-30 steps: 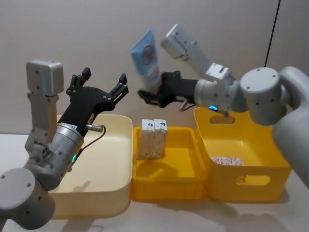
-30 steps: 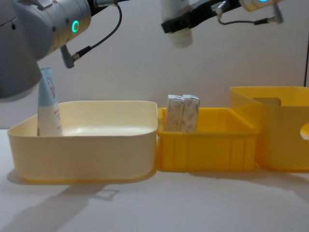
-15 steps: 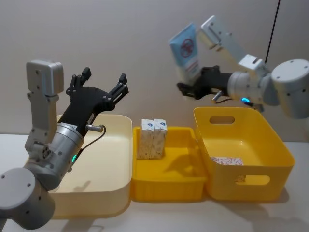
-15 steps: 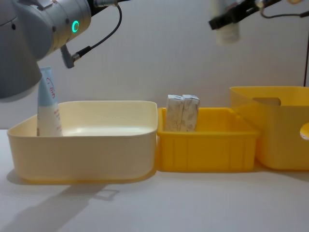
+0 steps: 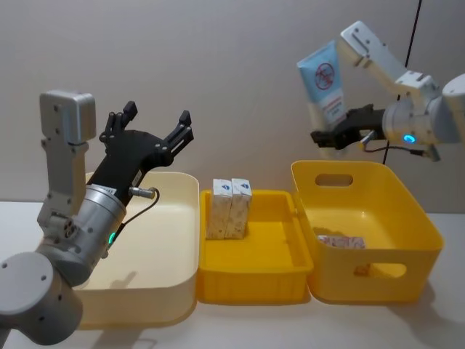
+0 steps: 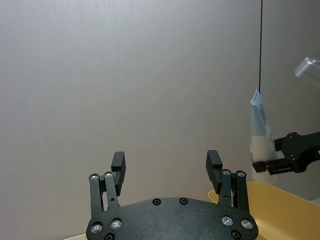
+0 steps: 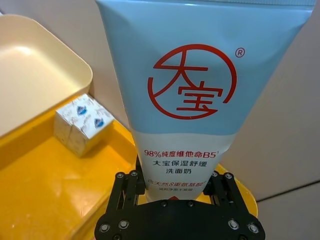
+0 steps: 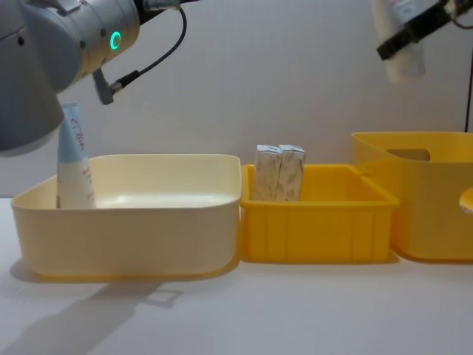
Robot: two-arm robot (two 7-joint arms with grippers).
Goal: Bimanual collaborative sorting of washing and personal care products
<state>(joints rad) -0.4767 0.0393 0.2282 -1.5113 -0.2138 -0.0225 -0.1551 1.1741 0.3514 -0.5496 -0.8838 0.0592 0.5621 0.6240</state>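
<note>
A white squeeze tube (image 5: 326, 83) with a light-blue flat end and a red round sign is being held upright by the right gripper (image 5: 336, 136), whose fingers are being closed on the lower, white part of the tube. In the right wrist view the same tube (image 7: 191, 95) is rising straight out of this gripper (image 7: 176, 192), and its cap end is hidden behind the black gripper body. Below the gripper the deep yellow bin (image 5: 407, 256) is standing; on its floor a small patterned carton (image 5: 340, 241) is lying, but it is partly cut off by the bin wall and its print is hard to read.

The left gripper (image 5: 151, 123) is being held up with the fingers spread wide and nothing between them (the same is seen in the left wrist view (image 6: 167, 167)). Below it is the cream bin (image 8: 133, 240), and a second tube (image 8: 74, 157) is leaning at the far left corner of this bin, with its bottom hidden behind the bin wall.

Between the two grippers, lower down, two cream cartons (image 5: 227, 209) are standing upright, touching each other, at the back of the shallow yellow tray (image 5: 254, 280).
</note>
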